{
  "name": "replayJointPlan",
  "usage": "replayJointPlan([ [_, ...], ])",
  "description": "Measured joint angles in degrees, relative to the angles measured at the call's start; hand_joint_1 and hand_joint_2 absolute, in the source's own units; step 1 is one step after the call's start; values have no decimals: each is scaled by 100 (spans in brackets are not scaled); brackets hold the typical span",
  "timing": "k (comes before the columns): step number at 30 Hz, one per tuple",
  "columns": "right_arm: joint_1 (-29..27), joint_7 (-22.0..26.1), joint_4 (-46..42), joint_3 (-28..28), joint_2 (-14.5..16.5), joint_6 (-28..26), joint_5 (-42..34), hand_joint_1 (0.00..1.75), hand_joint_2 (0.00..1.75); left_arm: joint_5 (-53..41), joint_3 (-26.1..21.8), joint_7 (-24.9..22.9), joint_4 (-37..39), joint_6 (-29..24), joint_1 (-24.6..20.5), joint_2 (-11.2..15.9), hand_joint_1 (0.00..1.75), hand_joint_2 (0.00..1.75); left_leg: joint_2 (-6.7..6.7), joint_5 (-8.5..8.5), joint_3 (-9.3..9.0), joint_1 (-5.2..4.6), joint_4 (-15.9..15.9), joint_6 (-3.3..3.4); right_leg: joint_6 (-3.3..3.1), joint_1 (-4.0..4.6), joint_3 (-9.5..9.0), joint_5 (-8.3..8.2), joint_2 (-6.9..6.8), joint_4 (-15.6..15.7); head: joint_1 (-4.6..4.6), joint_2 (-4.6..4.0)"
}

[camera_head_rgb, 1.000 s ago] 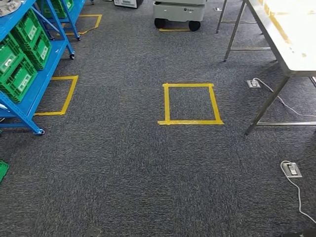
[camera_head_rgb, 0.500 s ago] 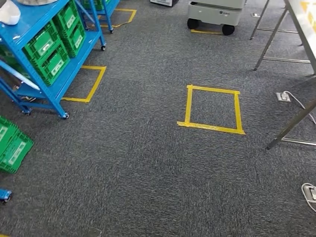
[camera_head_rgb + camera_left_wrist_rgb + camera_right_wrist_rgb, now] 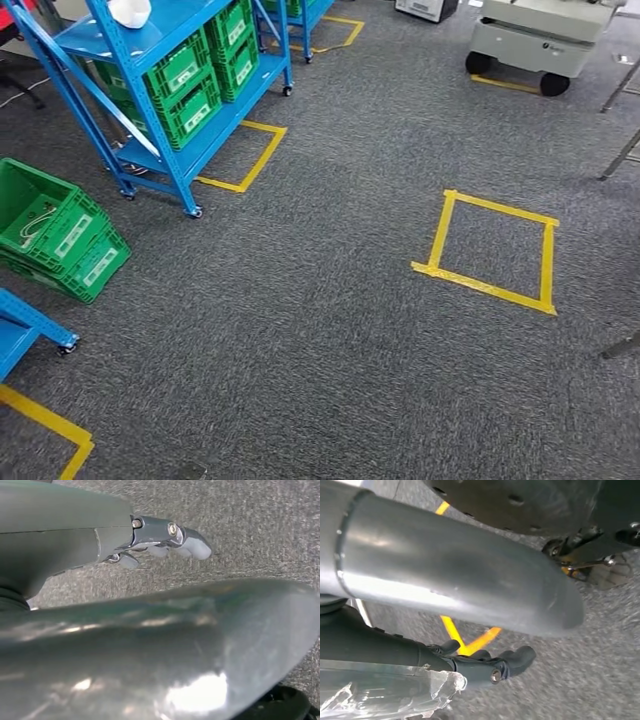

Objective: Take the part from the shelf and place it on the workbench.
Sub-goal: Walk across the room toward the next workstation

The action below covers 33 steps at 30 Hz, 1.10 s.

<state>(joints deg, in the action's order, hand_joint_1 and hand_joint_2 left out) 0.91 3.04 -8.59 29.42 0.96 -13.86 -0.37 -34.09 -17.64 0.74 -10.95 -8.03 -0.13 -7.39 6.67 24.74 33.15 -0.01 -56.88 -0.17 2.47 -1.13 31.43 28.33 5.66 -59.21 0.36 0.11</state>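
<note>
The white part (image 3: 130,11) sits on the blue shelf (image 3: 162,25) at the upper left, untaken. Left hand (image 3: 158,537) hangs empty, fingers extended; right hand (image 3: 486,665) likewise holds nothing, since neither has reached it.

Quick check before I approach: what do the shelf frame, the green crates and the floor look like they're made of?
Shelf frame: looks like painted metal, glossy blue, with thin bolted uprights and braces on small casters. Green crates: likely moulded plastic, with ribbed, latticed walls and white labels. Floor: grey carpet, matte speckled pile, marked with yellow tape.
</note>
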Motion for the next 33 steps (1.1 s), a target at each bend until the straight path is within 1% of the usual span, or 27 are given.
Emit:
replayJointPlan([
  [2,10,-4,0,0,4,4,2,0,0,-6,0,0,1,-4,20,1,0,0,99,-36,40,25,17,-77,-68,14,-27,-28,-126,27,-3,-1],
  [3,10,-7,0,0,5,4,4,0,0,-8,0,0,2,-4,29,1,0,0,34,-2,71,24,-25,-107,-109,16,-29,-45,-199,41,-14,-1],
  [4,5,-8,0,0,6,4,9,0,0,-10,0,0,2,-4,30,0,0,0,-96,95,144,17,-162,-133,-147,16,-32,-58,-284,57,-30,-1],
  [6,-7,-10,0,0,4,7,19,0,0,-14,1,0,2,-3,10,-3,0,0,-444,457,449,0,-798,-171,-202,36,-33,-60,-462,73,-60,-2],
  [7,-13,-12,0,0,4,8,25,0,0,-16,1,0,2,-1,1,-5,0,0,-534,635,639,4,-1198,-185,-216,48,-30,-54,-555,73,-64,-2],
  [8,-16,-14,0,0,4,8,29,0,0,-17,2,0,2,1,0,-8,0,0,-574,736,783,7,-1508,-195,-224,56,-31,-48,-646,72,-63,-2],
  [9,-13,-15,0,1,4,8,33,0,0,-18,2,0,2,2,6,-10,0,0,-590,728,833,10,-1631,-199,-230,60,-33,-42,-729,72,-64,-2],
  [10,-7,-15,0,1,5,7,38,0,0,-18,2,-1,2,4,14,-10,0,0,-605,613,768,11,-1526,-199,-230,61,-38,-38,-803,72,-64,-2],
  [11,1,-15,0,2,8,5,41,0,0,-18,2,-1,2,5,20,-7,0,0,-649,424,593,11,-1214,-193,-225,61,-50,-30,-871,72,-65,-2],
  [13,8,-15,0,2,12,1,47,0,0,-18,2,-1,1,7,7,-2,0,0,-935,114,158,-17,-422,-159,-189,86,-78,-1,-987,62,-72,-2],
  [15,8,-14,0,3,13,-2,52,0,0,-18,2,0,1,8,-14,-1,0,0,-1130,46,-37,-51,-27,-104,-138,129,-107,33,-1098,62,-66,-2],
  [17,16,-11,-2,5,14,-2,57,0,0,-14,2,0,2,11,-6,4,0,0,-1018,51,-32,-55,15,-40,-88,141,-149,56,-1218,87,-56,-1],
  [18,21,-8,-4,5,14,-3,60,0,0,-10,1,0,2,13,6,8,0,0,-950,43,-38,-43,28,-8,-57,133,-154,91,-1191,65,-51,-1],
  [19,23,-4,-5,7,14,-5,64,0,0,-5,0,1,2,15,13,11,0,0,-883,32,-45,-27,41,29,-27,121,-116,175,-1087,-46,-37,-1],
  [20,21,-1,-7,9,14,-8,67,0,0,-2,-2,3,1,19,11,13,0,0,-814,21,-54,-8,52,63,1,108,-12,317,-934,-286,-21,-1],
  [21,15,1,-7,13,15,-10,69,0,0,2,-3,7,1,22,7,14,0,0,-746,18,-52,-1,53,86,19,98,156,499,-764,-648,0,-1],
  [22,7,1,-7,21,18,-12,72,0,0,7,-6,10,1,27,2,15,0,0,-672,17,-49,1,52,103,29,92,357,679,-657,-1064,13,-1],
  [23,1,1,-7,31,21,-14,74,0,0,12,-9,14,2,33,4,17,0,0,-592,17,-48,0,50,109,35,91,540,790,-609,-1409,17,-1],
  [24,-3,-2,-7,40,25,-18,78,0,0,22,-14,15,2,38,11,21,0,0,-513,17,-51,-1,48,109,35,90,648,795,-591,-1579,21,-1],
  [25,-5,-6,-7,48,27,-24,83,0,0,32,-18,15,2,44,18,27,0,0,-430,17,-58,0,45,108,32,87,648,677,-580,-1513,21,-1],
  [26,-5,-10,-7,51,28,-31,86,0,0,41,-21,15,2,49,22,33,0,0,-345,17,-67,4,42,102,26,79,539,464,-551,-1223,21,-1],
  [28,-5,-15,-7,56,35,-46,91,0,0,54,-25,15,2,56,20,45,0,0,-187,20,-69,8,23,61,22,37,199,78,-320,-416,21,-2],
  [29,-1,-15,-7,59,42,-51,93,0,0,57,-26,15,2,58,18,50,0,0,-122,16,-54,7,13,28,15,19,77,-13,-204,-140,18,-1],
  [30,5,-15,-7,64,50,-55,96,0,0,61,-26,15,2,59,20,56,0,0,-64,4,-34,10,10,-12,1,13,13,-31,-119,-8,14,-2],
  [31,12,-16,-7,71,58,-57,99,0,0,64,-26,15,2,60,27,59,0,0,-11,-16,-12,17,13,-53,-23,21,-4,-19,-111,11,10,-1],
  [32,19,-16,-7,78,62,-59,102,0,0,68,-27,15,2,60,41,61,0,0,40,-35,5,31,25,-89,-57,28,-11,-34,-168,10,7,-1],
  [33,20,-16,-7,84,65,-62,107,0,0,72,-29,15,2,60,56,65,0,0,2,-29,19,36,17,-123,-93,32,-21,-50,-228,20,3,-1],
])
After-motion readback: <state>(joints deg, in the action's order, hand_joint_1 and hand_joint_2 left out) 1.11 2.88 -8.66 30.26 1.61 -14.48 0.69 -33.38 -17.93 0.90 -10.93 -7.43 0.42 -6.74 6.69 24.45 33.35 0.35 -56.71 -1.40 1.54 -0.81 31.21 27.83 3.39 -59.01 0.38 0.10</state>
